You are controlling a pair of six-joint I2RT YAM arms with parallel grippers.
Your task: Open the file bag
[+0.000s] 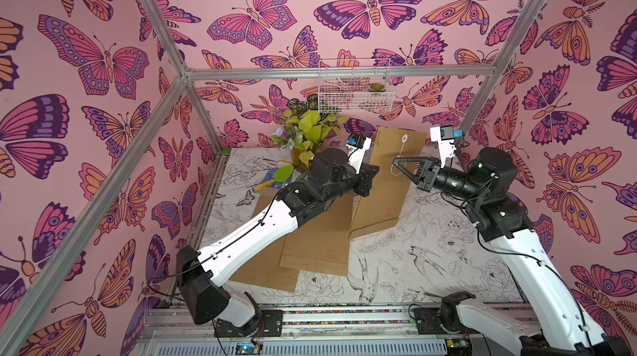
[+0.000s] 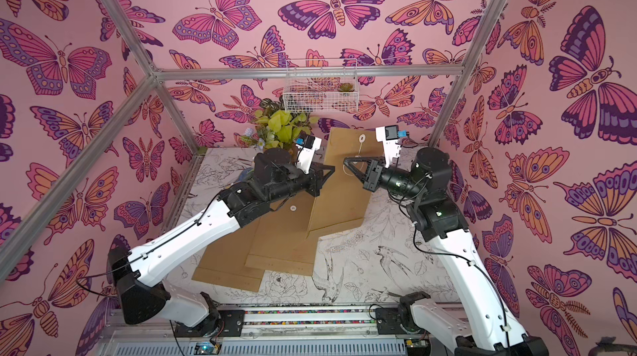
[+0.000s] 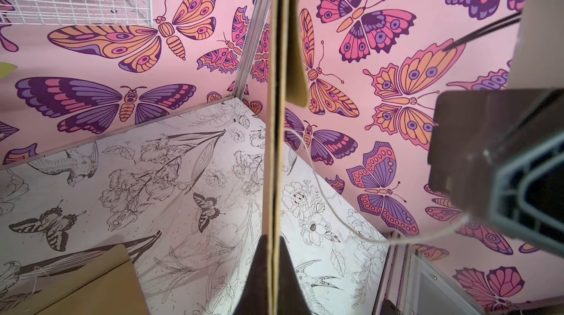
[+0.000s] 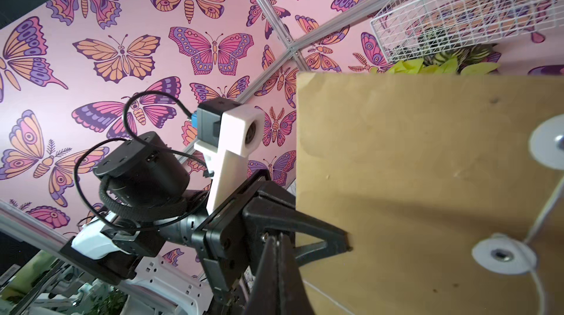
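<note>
The file bag [image 1: 389, 185] [image 2: 344, 199] is a brown kraft envelope standing upright above the table, with its lower end well clear of the surface. My left gripper [image 1: 373, 172] [image 3: 274, 237] is shut on the bag's side edge, which shows edge-on between its fingers. Two white discs [image 4: 503, 257] sit on the bag's face, and a white string [image 3: 335, 216] [image 1: 400, 154] hangs loose from them. The string runs in a slack loop to my right gripper [image 1: 395, 163] [image 4: 279, 237], which is shut on it just in front of the bag's face. The top flap [image 3: 297, 63] bulges slightly away from the bag.
Two more brown envelopes [image 1: 310, 240] lie flat on the flower-printed table [image 1: 431, 268] under the left arm. A potted plant [image 1: 306, 126] stands at the back, with a white wire basket [image 1: 355, 89] on the wall above it. Metal frame posts [image 1: 482, 95] edge the workspace.
</note>
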